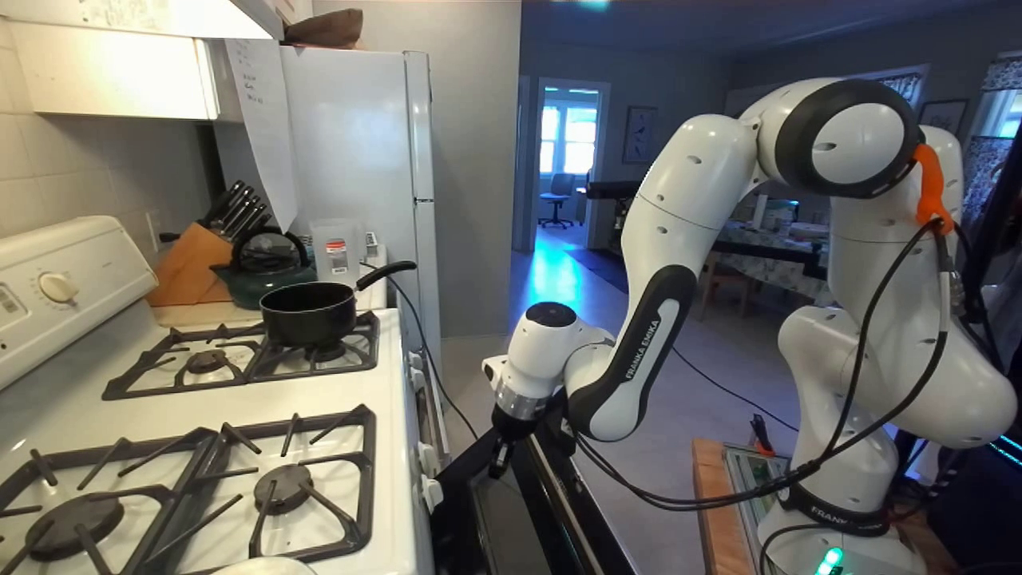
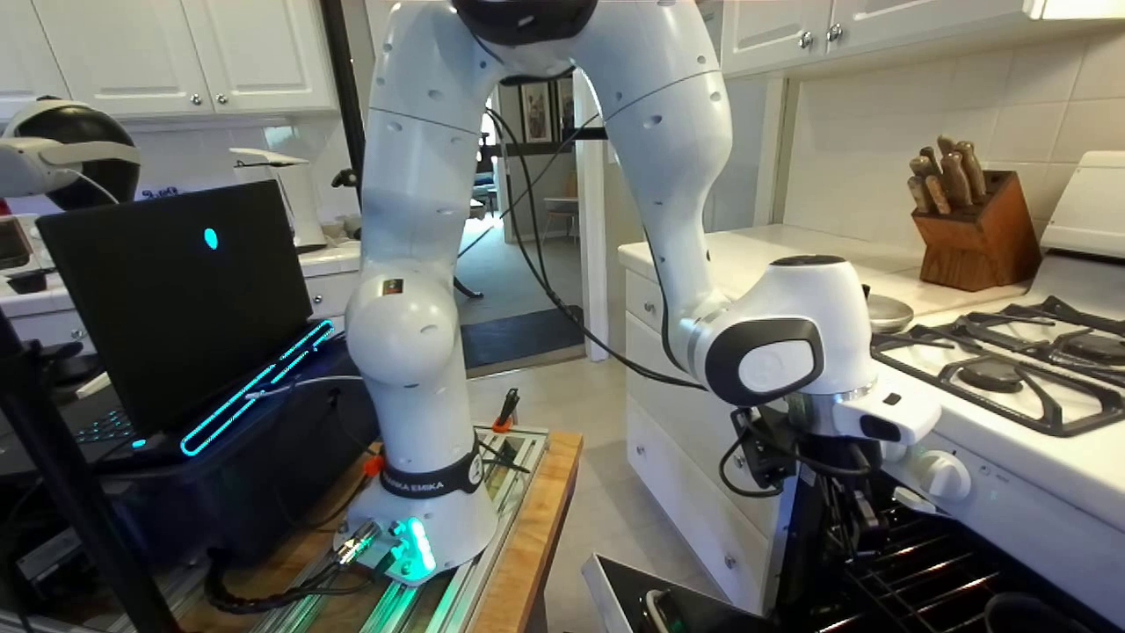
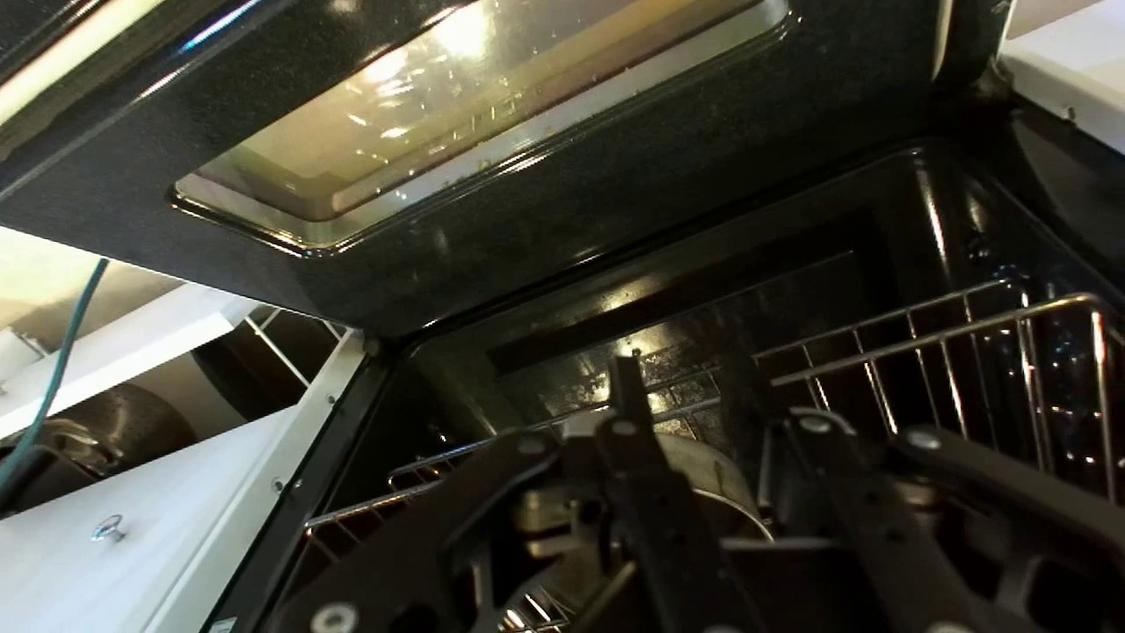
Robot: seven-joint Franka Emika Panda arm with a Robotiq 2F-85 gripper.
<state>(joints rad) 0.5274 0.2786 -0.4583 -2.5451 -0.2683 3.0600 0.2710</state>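
Observation:
My gripper (image 3: 685,387) points down over the open oven, and a gap shows between its two dark fingers. It seems to hold nothing. It also shows in both exterior views (image 1: 501,459) (image 2: 861,527). A metal oven rack (image 3: 879,356) lies below and around the fingers in the wrist view. A pale round rim, perhaps of a pan (image 3: 716,475), shows between and behind the fingers, mostly hidden by them. A dark round pan-like thing (image 2: 1028,614) sits in the oven at the lower edge of an exterior view. The black oven door (image 3: 562,193) hangs open, with a glass window.
The white stove (image 1: 319,399) has black grates and a black pot (image 1: 307,315) on a back burner. A kettle (image 1: 267,271) and knife block (image 1: 188,267) stand behind it. An open drawer (image 2: 615,585) with a metal pot is beside the oven. A laptop (image 2: 176,308) sits near the base.

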